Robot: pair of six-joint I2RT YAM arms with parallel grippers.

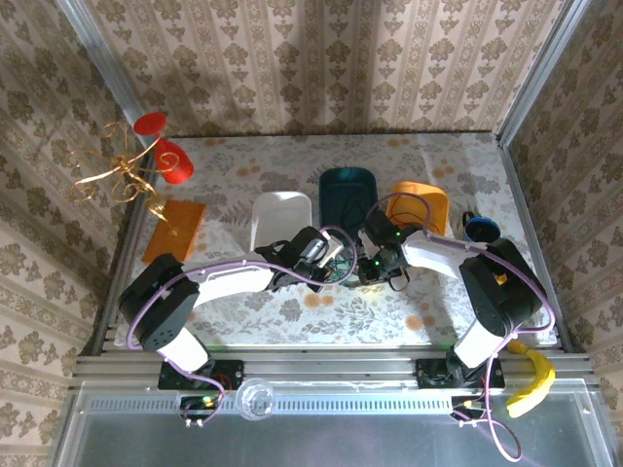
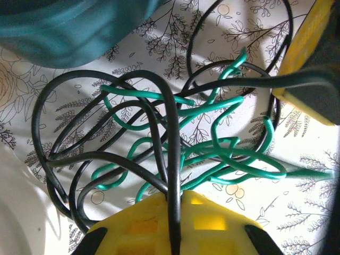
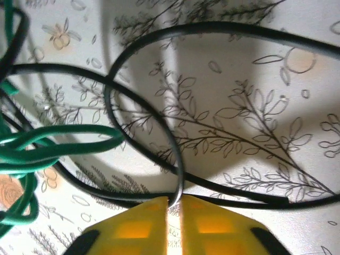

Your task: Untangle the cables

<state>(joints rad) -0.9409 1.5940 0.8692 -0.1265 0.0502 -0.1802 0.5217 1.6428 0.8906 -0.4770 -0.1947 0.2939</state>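
- An orange tray [image 1: 175, 229] lies at the far left of the table [image 1: 380, 313], with a white bin [image 1: 280, 216] to its right.
- The left gripper [image 2: 174, 206] has its yellow fingers pressed together on a dark cable [image 2: 171, 133], which runs straight in between them.
- The cables [image 1: 341, 267] lie heaped between the two grippers, just near of the teal bin [image 1: 348, 193]. A green cable [image 2: 212, 159] is woven through the dark loops.
- The right gripper [image 3: 179, 204] is nearly closed, apparently on a dark cable strand at its tips, though shadow blurs the contact.
- An orange bin [image 1: 425, 202] sits far right.
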